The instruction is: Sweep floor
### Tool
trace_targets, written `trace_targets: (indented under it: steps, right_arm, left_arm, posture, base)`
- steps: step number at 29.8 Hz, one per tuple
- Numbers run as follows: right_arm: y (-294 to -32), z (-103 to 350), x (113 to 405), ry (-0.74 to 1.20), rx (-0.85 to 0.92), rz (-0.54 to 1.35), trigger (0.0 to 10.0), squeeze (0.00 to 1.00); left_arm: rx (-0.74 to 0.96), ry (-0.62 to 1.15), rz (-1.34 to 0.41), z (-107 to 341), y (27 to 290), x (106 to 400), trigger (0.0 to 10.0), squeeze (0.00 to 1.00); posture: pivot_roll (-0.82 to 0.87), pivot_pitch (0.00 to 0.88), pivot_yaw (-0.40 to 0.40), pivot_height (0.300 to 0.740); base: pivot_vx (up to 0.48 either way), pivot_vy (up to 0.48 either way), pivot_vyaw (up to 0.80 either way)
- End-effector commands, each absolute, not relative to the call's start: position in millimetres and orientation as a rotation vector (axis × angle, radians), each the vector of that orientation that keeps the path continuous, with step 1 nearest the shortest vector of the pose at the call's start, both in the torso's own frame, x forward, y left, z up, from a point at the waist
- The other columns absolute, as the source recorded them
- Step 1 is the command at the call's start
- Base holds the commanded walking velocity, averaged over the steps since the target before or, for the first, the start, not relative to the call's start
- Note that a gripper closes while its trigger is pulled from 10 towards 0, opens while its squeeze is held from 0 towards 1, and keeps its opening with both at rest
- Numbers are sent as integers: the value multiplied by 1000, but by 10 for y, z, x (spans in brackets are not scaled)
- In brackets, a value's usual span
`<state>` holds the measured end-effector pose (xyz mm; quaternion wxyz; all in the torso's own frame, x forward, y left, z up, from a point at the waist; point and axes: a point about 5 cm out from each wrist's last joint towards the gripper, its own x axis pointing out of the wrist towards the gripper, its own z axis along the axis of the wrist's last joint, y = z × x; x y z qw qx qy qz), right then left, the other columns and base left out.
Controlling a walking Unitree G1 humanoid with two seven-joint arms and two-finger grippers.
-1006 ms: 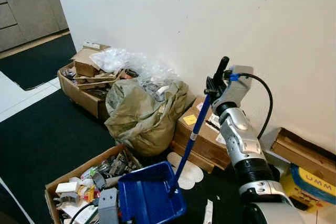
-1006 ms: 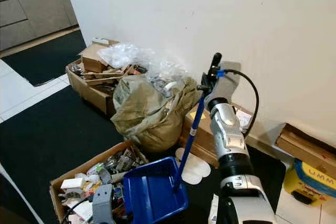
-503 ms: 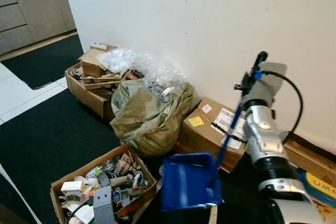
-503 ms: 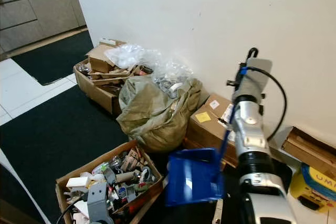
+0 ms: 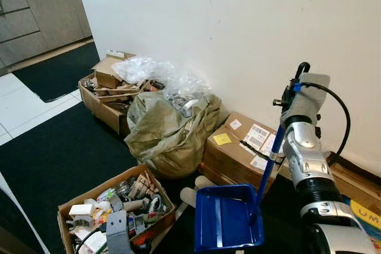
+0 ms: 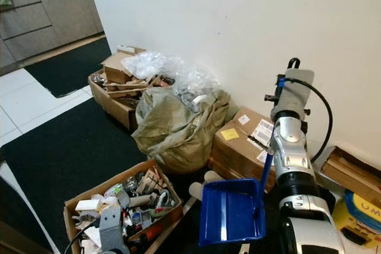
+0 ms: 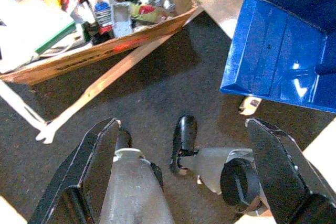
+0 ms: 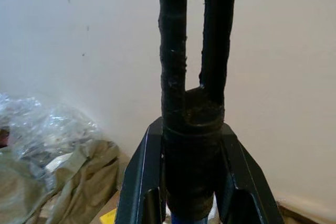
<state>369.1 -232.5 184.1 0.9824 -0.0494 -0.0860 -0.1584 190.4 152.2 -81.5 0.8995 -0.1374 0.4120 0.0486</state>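
A blue dustpan (image 5: 229, 224) hangs low over the dark floor mat (image 5: 53, 159), its pan facing up beside the clutter box. Its long blue handle (image 5: 269, 168) rises to my right gripper (image 5: 296, 87), held high near the white wall. In the right wrist view the right gripper (image 8: 191, 129) is shut on the handle's black looped grip (image 8: 194, 51). My left gripper (image 7: 184, 124) hangs low over the mat with its fingers (image 7: 94, 166) wide apart and nothing between them. The dustpan (image 7: 283, 51) lies just ahead of it.
An open cardboard box of clutter (image 5: 113, 206) stands at the front left. An olive sack (image 5: 166, 129) and a labelled carton (image 5: 244, 147) sit against the wall. More boxes (image 5: 107, 87) with clear plastic (image 5: 149, 69) stand behind. White insoles (image 5: 193, 191) lie on the floor.
My right arm has swung the dustpan from the clutter box toward the right, tilting it up and then levelling it low. The camera has also shifted a little.
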Motion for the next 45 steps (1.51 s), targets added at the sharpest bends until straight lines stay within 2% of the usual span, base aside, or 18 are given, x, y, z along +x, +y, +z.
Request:
trace_targets:
  steps: [1, 16, 32, 36, 39, 42, 45]
  right_arm:
    - [-2297, 1884, 3699, -204, -115, -312, 10000, 0]
    - [-2192, 1877, 3732, -203, -125, -256, 10000, 0]
    - [-1955, 1800, 3796, -195, -122, -168, 10000, 0]
    - [-2045, 1641, 3792, -122, -135, -241, 10000, 0]
    - [-2279, 1464, 3724, -43, -153, -380, 10000, 0]
    - [-2356, 1422, 3695, -24, -158, -425, 10000, 0]
    - [-2543, 1412, 3608, -63, -210, -518, 10000, 0]
  left_arm:
    - [-283, 864, 103, -834, 1544, 1865, 10000, 0]
    - [-294, 871, 105, -838, 1524, 1862, 10000, 0]
    - [-305, 878, 119, -858, 1503, 1822, 10000, 0]
    - [-304, 881, 117, -872, 1501, 1788, 10000, 0]
    - [-306, 881, 110, -890, 1498, 1737, 10000, 0]
    - [-306, 881, 107, -896, 1499, 1719, 10000, 0]
    - [-298, 878, 97, -916, 1513, 1657, 10000, 0]
  posture:
    - [-43, 6, -9, 740]
    - [-40, 20, -31, 740]
    - [-22, 26, -47, 740]
    - [-16, 48, -43, 740]
    - [-5, 92, -37, 740]
    - [-4, 97, -35, 740]
    - [12, 148, -17, 740]
  base:
    - [0, -398, 0]
    - [0, -401, 0]
    - [0, 0, 0]
    - [0, 0, 0]
    - [0, 0, 0]
    - [0, 0, 0]
    - [0, 0, 0]
